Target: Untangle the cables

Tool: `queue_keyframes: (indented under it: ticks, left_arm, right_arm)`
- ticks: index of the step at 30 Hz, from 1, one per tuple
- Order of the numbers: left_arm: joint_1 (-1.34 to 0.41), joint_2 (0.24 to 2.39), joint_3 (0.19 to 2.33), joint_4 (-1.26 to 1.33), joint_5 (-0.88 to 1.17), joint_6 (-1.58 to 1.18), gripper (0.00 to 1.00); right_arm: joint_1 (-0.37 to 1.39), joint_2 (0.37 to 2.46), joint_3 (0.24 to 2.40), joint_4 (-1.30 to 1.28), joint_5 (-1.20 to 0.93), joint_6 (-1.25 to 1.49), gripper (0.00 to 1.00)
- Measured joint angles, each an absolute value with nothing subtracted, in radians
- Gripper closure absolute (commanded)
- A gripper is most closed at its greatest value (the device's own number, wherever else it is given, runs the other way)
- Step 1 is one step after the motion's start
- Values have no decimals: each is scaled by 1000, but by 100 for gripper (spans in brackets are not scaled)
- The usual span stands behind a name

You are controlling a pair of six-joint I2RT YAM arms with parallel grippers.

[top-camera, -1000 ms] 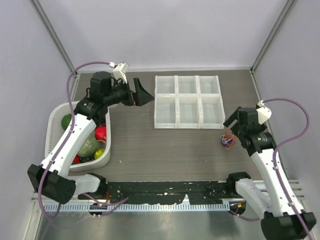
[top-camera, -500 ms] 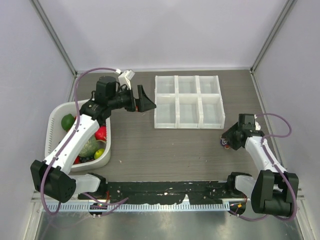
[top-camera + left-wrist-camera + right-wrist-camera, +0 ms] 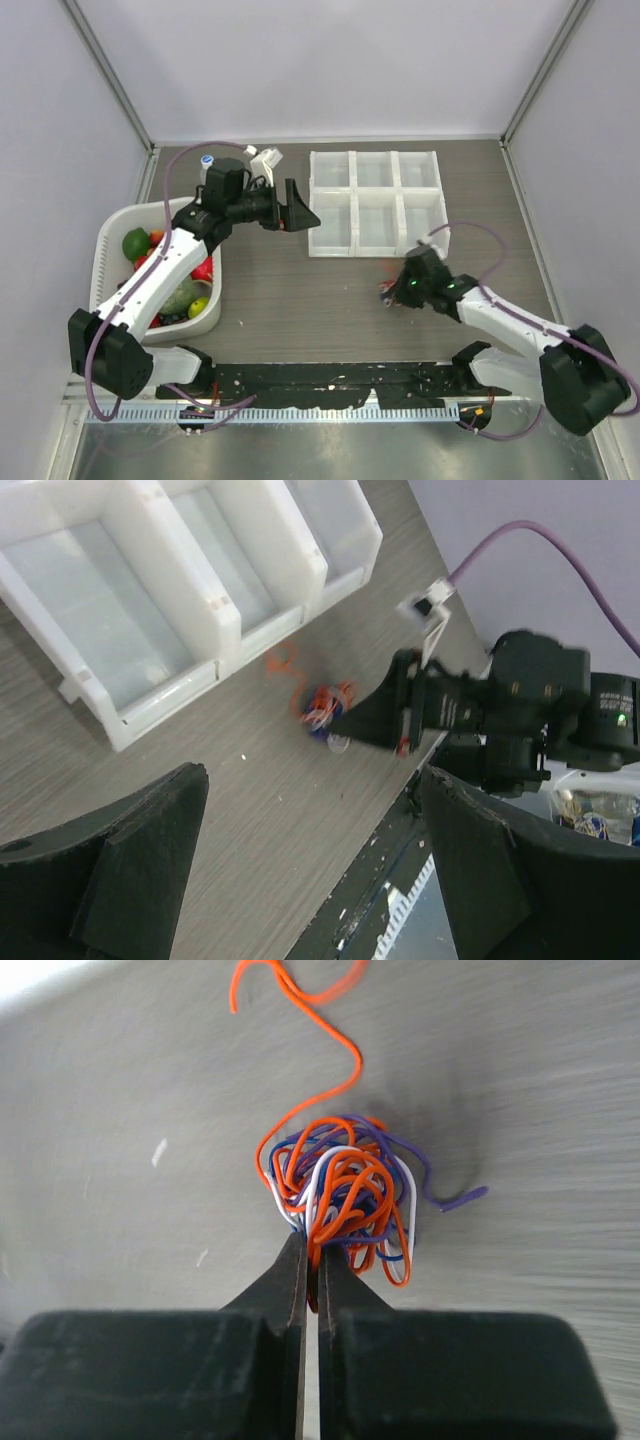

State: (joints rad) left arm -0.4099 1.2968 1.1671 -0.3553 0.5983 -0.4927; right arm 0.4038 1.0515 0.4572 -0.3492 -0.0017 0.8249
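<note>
The cables (image 3: 345, 1190) are a small tangled ball of orange, purple-blue and white wire, with one orange strand trailing away. My right gripper (image 3: 310, 1250) is shut on the near edge of the ball. From above, the cables (image 3: 386, 291) sit at the tip of the right gripper (image 3: 394, 291), in front of the white tray. My left gripper (image 3: 300, 208) hangs open and empty by the tray's left side. Its wrist view looks down between its wide-apart fingers (image 3: 150, 820) at the cables (image 3: 325, 702) and the right gripper (image 3: 400, 715).
A white six-compartment tray (image 3: 375, 205) stands at the back centre, also in the left wrist view as the tray (image 3: 150, 610). A white basket (image 3: 105, 250) with fruit and vegetables sits at the left. A black strip runs along the table's near edge (image 3: 330, 380).
My right gripper closed on the cables and carried them left, from the right side to the front centre. The left gripper drifted a little to the right, still open.
</note>
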Motion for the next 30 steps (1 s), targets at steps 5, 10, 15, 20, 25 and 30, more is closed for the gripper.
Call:
queue_keyframes:
  ticks: [5, 10, 15, 20, 25, 30]
  left_arm:
    - [-511, 1297, 1139, -355, 547, -488, 12]
    - [-593, 1214, 1034, -380, 444, -490, 20]
    - [-607, 1095, 924, -402, 369, -517, 26]
    - [-617, 1046, 802, -398, 344, -569, 39]
    - [-667, 1163, 709, -358, 356, -622, 50]
    - [-706, 1267, 696, -293, 368, -654, 54]
  right_arm:
    - [883, 1205, 479, -162, -6, 916, 94]
    - [1094, 1352, 564, -61, 24, 924, 84]
    - [1102, 1371, 561, -7, 32, 928, 57]
    - [1102, 1232, 498, -32, 89, 915, 54]
    - [1087, 1034, 437, -42, 136, 909, 59]
    - [1077, 963, 397, -8, 146, 912, 55]
